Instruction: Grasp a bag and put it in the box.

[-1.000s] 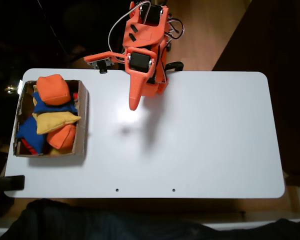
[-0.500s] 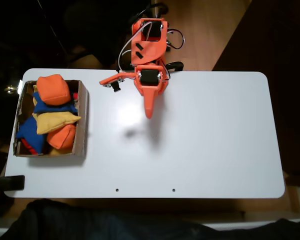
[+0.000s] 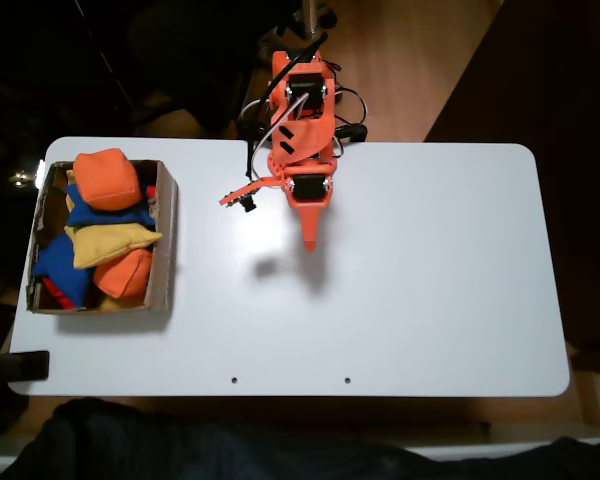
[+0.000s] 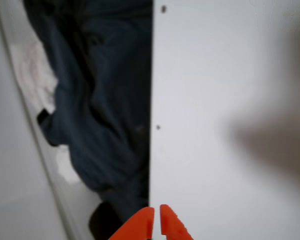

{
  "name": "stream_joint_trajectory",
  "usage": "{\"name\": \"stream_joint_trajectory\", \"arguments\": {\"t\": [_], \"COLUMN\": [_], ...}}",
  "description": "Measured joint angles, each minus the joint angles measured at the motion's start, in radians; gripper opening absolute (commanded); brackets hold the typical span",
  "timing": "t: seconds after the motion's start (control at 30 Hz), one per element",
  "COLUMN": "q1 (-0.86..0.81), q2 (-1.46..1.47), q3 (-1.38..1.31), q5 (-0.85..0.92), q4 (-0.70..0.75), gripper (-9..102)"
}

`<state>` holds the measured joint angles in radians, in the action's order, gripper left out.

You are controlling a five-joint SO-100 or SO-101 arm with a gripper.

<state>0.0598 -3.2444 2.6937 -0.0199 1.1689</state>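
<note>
Swinging rightward since a second ago, the arm is now pointing its hand (image 3: 309, 243) toward the near edge of the white surface (image 3: 430, 290), fingers pressed together and holding nothing. At far left, the bright orange bag (image 3: 107, 179) is lying in the cardboard box (image 3: 166, 240), atop blue and yellow bags.

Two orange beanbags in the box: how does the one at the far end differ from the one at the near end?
In the fixed view, the far orange bag is brighter, plump and squarish, sitting on top of the pile and fully exposed. The near orange beanbag looks darker and squashed, lies lower against the box wall, and is partly overlapped by the yellow beanbag. Both are orange fabric and inside the box.
</note>
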Motion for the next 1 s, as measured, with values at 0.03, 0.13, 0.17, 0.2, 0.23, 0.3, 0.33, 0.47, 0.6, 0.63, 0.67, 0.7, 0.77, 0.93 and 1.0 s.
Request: {"name": "stream_joint_trajectory", "arguments": {"t": [0.03,0.13,0.17,0.2,0.23,0.3,0.33,0.47,0.6,0.63,0.67,0.7,0.77,0.93,1.0], "q1": [0.0,0.0,0.0,0.0,0.0,0.0,0.0,-0.015,-0.031,-0.031,-0.031,-0.031,-0.034,-0.046,-0.046], "q2": [-0.003,-0.021,-0.028,-0.034,-0.037,-0.038,-0.038,-0.038,-0.038,-0.038,-0.038,-0.038,-0.038,-0.04,-0.04], "q3": [0.017,0.064,0.078,0.092,0.104,0.13,0.141,0.186,0.242,0.256,0.268,0.279,0.284,0.284,0.284], "q5": [0.0,0.0,0.0,0.003,0.006,0.012,0.017,0.028,0.043,0.044,0.044,0.048,0.049,0.058,0.063], "q4": [-0.005,-0.011,-0.011,-0.011,-0.012,-0.02,-0.023,-0.028,-0.028,-0.028,-0.028,-0.028,-0.028,0.026,0.057], "gripper": [0,0,0,0,0,0,0,0,0,0,0,0,0,0,0]}}
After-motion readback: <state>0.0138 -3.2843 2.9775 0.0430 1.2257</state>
